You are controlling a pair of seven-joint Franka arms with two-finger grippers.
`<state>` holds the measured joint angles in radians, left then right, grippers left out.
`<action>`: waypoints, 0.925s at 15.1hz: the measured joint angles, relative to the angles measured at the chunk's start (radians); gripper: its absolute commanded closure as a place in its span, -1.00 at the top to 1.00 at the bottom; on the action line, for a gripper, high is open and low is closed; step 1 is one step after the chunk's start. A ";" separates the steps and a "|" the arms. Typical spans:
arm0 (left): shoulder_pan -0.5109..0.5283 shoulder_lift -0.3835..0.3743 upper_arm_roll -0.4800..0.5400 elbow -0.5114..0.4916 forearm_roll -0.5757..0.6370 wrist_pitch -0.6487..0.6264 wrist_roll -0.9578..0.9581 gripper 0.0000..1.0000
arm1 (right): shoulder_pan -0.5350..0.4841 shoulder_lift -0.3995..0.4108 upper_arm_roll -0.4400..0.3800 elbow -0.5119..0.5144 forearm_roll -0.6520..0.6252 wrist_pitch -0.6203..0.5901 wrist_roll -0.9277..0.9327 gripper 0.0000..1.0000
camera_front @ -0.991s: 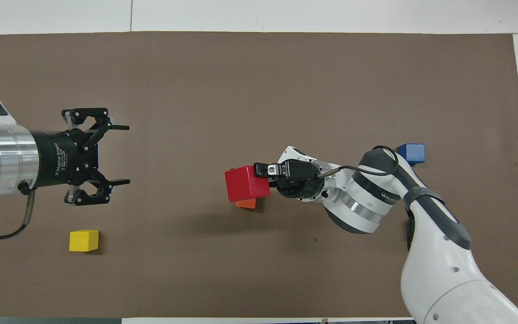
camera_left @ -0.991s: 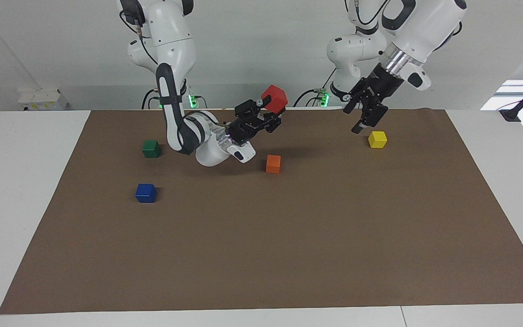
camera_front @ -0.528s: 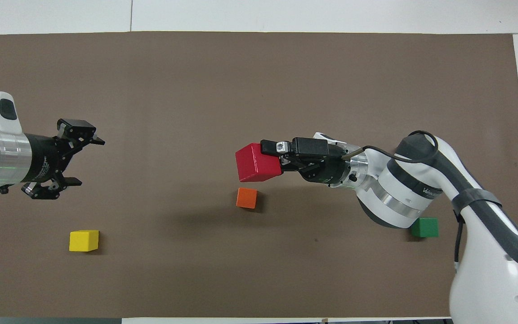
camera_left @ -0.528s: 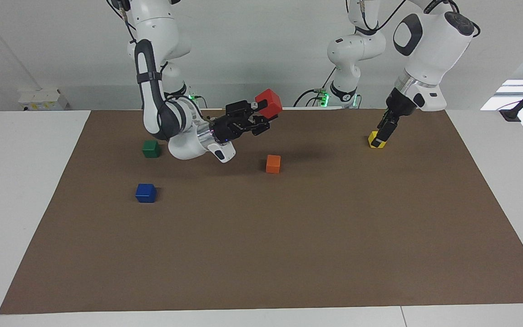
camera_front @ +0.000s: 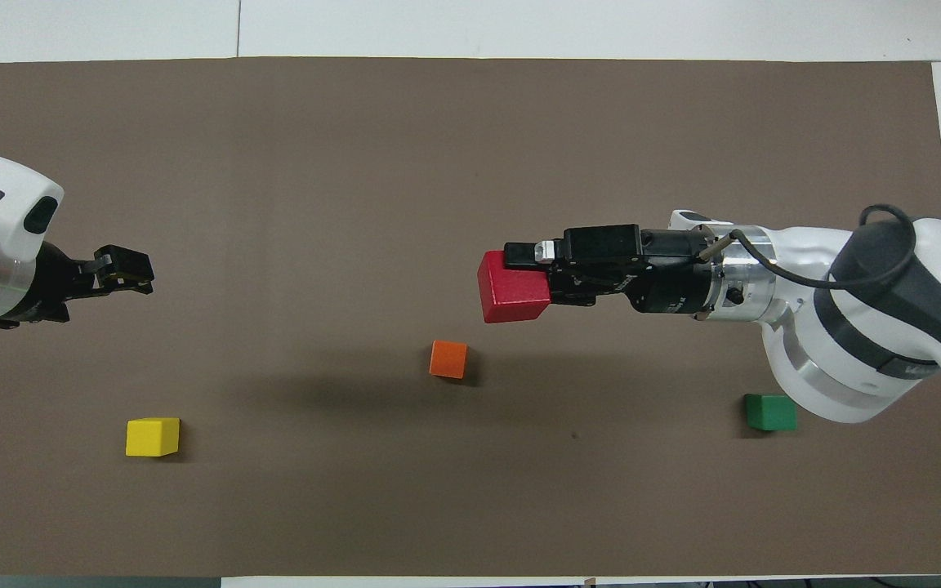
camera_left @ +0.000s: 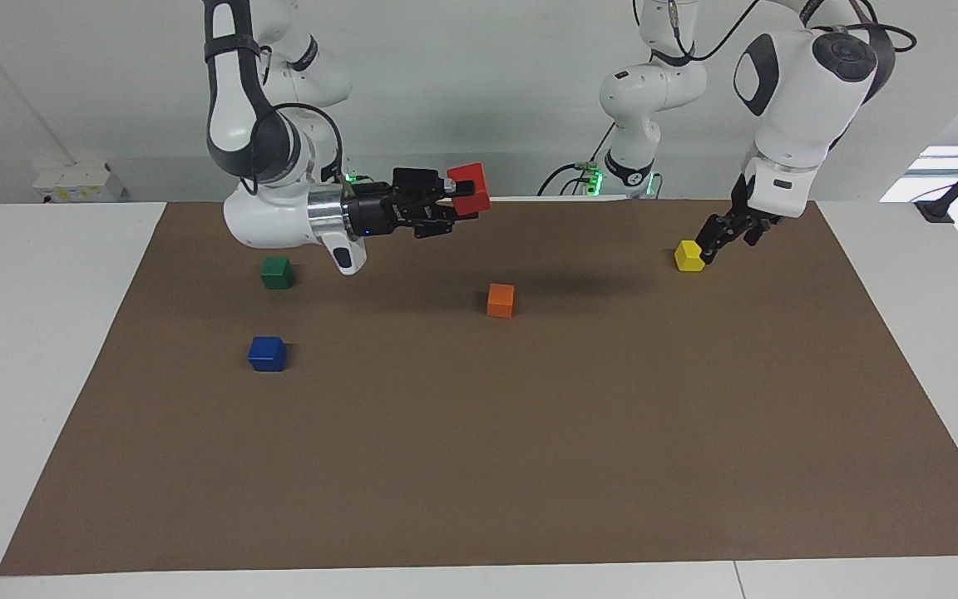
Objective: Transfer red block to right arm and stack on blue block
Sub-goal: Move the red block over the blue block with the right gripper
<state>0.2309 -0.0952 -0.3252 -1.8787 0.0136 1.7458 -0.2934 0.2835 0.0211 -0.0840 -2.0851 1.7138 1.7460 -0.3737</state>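
Item one, my right gripper: clamped on the red block. The fingers lie roughly level, and the cube is pinched at its side with most of its body sticking out past the tips. It is raised over bare brown mat, clear of the surface.

Item two, my left gripper: fingers apart, nothing between them. It hangs over the mat at the left arm's end of the table. In the facing view its tips seem to brush the yellow cube, but the overhead view shows the two apart, so I record no contact.

Item three, the cubes on the mat, read as a clock face on the facing view and centred on the orange cube:
- The red block shows at about twelve o'clock (in the air, not on the mat).
- The yellow cube sits near three o'clock, well apart.
- The green cube sits at about nine o'clock, toward the right arm's end.
- The blue block sits between eight and nine o'clock, also toward the right arm's end and farther from the robots than the green cube.

The blue block stands alone with nothing on top. In the overhead view my right arm covers it, so its place is taken from the facing view only.
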 measured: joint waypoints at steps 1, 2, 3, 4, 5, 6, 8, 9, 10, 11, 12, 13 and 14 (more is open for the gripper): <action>0.000 0.034 -0.001 0.055 0.015 -0.040 0.056 1.00 | -0.014 -0.005 -0.001 0.016 -0.070 0.011 0.021 -1.00; 0.000 0.068 -0.001 0.109 0.023 -0.071 0.096 1.00 | -0.026 -0.009 -0.002 0.033 -0.142 0.024 0.043 -1.00; 0.000 0.095 -0.001 0.146 0.026 -0.086 0.116 1.00 | -0.035 -0.011 -0.003 0.050 -0.213 0.038 0.065 -1.00; 0.000 0.113 0.001 0.166 0.027 -0.095 0.125 1.00 | -0.044 -0.012 -0.004 0.068 -0.289 0.049 0.088 -1.00; -0.004 0.123 0.008 0.171 0.027 -0.100 0.128 1.00 | -0.052 -0.012 -0.005 0.088 -0.370 0.056 0.111 -1.00; -0.020 0.128 0.031 0.171 0.027 -0.104 0.132 1.00 | -0.061 -0.012 -0.005 0.108 -0.456 0.062 0.132 -1.00; -0.099 0.130 0.115 0.171 0.027 -0.105 0.136 1.00 | -0.073 -0.013 -0.006 0.147 -0.613 0.064 0.183 -1.00; -0.131 0.129 0.147 0.172 0.027 -0.107 0.137 1.00 | -0.075 -0.013 -0.006 0.170 -0.701 0.065 0.219 -1.00; -0.148 0.128 0.163 0.170 0.027 -0.113 0.137 1.00 | -0.075 -0.013 -0.005 0.193 -0.795 0.065 0.257 -1.00; -0.154 0.126 0.167 0.165 0.027 -0.117 0.137 1.00 | -0.075 -0.013 -0.005 0.213 -0.886 0.065 0.293 -1.00; -0.157 0.122 0.168 0.155 0.027 -0.117 0.137 1.00 | -0.075 -0.013 -0.004 0.229 -0.973 0.065 0.323 -1.00; -0.159 0.119 0.168 0.149 0.027 -0.117 0.137 1.00 | -0.075 -0.013 -0.003 0.237 -1.048 0.065 0.343 -1.00; -0.160 0.116 0.168 0.146 0.027 -0.117 0.137 1.00 | -0.075 -0.013 -0.003 0.240 -1.117 0.065 0.357 -1.00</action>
<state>0.0705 0.0209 -0.1570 -1.7325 0.0402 1.6286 -0.1561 0.2082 0.0084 -0.0868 -1.8447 0.5965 1.8108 -0.0169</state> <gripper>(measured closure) 0.000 0.441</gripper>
